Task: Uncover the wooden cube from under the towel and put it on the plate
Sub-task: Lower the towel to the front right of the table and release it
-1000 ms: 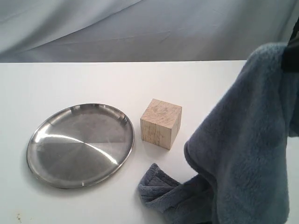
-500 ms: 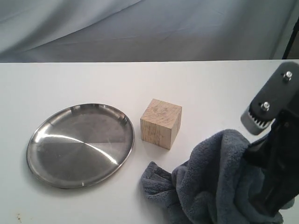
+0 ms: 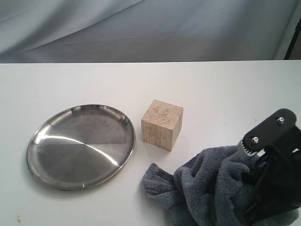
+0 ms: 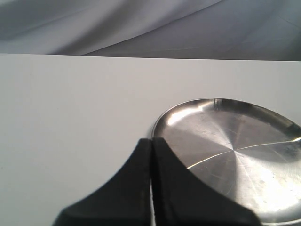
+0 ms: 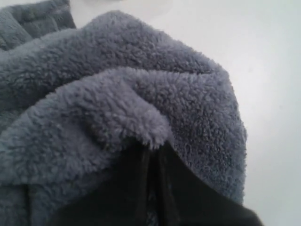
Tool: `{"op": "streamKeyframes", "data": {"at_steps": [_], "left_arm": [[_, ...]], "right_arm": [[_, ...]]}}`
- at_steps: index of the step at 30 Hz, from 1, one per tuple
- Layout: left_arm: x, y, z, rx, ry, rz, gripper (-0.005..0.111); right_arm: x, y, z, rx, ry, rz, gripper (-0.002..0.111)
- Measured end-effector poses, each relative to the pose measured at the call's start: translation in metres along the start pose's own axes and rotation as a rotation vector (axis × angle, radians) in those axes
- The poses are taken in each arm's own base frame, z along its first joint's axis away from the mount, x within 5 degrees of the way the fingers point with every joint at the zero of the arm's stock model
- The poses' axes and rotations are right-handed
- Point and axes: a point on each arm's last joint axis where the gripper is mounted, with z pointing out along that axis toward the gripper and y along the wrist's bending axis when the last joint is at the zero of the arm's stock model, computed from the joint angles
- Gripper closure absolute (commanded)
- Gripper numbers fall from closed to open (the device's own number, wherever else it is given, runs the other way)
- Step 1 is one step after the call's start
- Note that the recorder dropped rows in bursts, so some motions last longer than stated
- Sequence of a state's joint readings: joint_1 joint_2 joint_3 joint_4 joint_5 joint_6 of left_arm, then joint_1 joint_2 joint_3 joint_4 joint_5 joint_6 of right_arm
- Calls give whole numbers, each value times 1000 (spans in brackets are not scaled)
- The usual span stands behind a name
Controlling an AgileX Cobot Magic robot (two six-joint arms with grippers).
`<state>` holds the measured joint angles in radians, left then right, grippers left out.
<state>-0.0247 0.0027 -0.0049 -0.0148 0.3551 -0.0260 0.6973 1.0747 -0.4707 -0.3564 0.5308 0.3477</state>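
Ext view, L to R. Round shallow shiny stainless-steel plate (image 3: 80, 146) lies flat on the white table (image 3: 70, 84) in the L part of the scene. Nothing on it, bright reflection streak across the middle.

Just R of the plate's rim, w/ a small gap and not touching, is the pale beige wooden cube (image 3: 162, 125) w/ visible grain. It stands flat on the table, fully uncovered, one vertical edge toward the cam. Cube is off the plate.

Front-R of the cube and apart from it is the thick fluffy blue-grey terry towel (image 3: 207, 188), bunched in a heap on the table at lower R. It runs out of frame at the bottom. Grey draped backdrop (image 3: 141, 28) hangs behind the table.

L wrist view: L gripper (image 4: 151, 143) has black fingers pressed together, nothing between them. It hangs over bare table, tips close to the plate (image 4: 235, 155) rim. L gripper isn't seen in ext view.

R wrist view: R gripper (image 5: 151, 162) is closed, tips buried in a fold of towel (image 5: 117, 108) and clamped on it. Pile fills most of the view, w/ some white table beyond. In ext view its black body w/ two bolts sits low at far R, down against the towel heap, fingertips hidden by cloth.
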Motion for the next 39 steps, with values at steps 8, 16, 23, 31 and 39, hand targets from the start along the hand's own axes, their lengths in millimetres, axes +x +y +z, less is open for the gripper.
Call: {"op": "streamKeyframes", "data": {"at_steps": [8,16,23,31,39], "left_arm": [[0,0,0,0,0,2,107],[0,0,0,0,0,2,107],[0,0,0,0,0,2,107],[0,0,0,0,0,2,107],[0,0,0,0,0,2,107]], "right_arm": [[-4,13,48,-36,93,0,108],[-31,13,58,-10,132,59,68],[-39,12,54,2,139,31,3],[-56,6,9,-25,-6,14,3],[-49,-6,-26,32,-50,-13,3]]}}
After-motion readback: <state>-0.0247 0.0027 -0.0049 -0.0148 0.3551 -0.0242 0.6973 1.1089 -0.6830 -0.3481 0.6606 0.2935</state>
